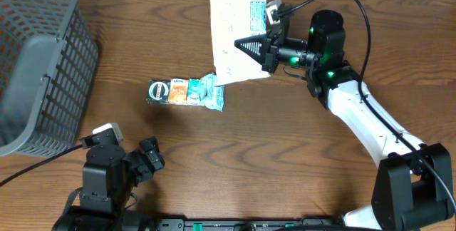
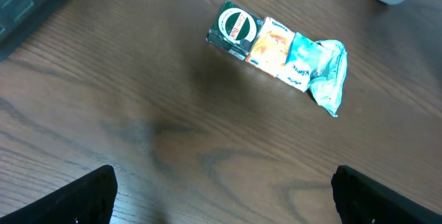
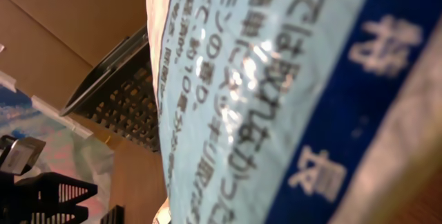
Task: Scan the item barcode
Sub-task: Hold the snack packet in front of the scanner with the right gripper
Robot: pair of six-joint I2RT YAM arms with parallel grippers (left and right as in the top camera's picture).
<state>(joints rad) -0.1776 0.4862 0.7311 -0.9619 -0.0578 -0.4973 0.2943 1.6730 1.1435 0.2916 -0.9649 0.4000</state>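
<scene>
We are holding the white bag (image 1: 231,38) clamped in our right gripper (image 1: 262,45) above the table's (image 1: 285,152) far side; our left gripper (image 2: 221,195) is hovering, fingers wide apart, near a small snack packet (image 2: 276,51).

bag (image 1: 231,35): white, pale-blue print | snack pack (image 1: 184,92): green, orange, teal | basket (image 1: 43,67): grey lattice | table (image 1: 285,152): brown woodgrain
</scene>
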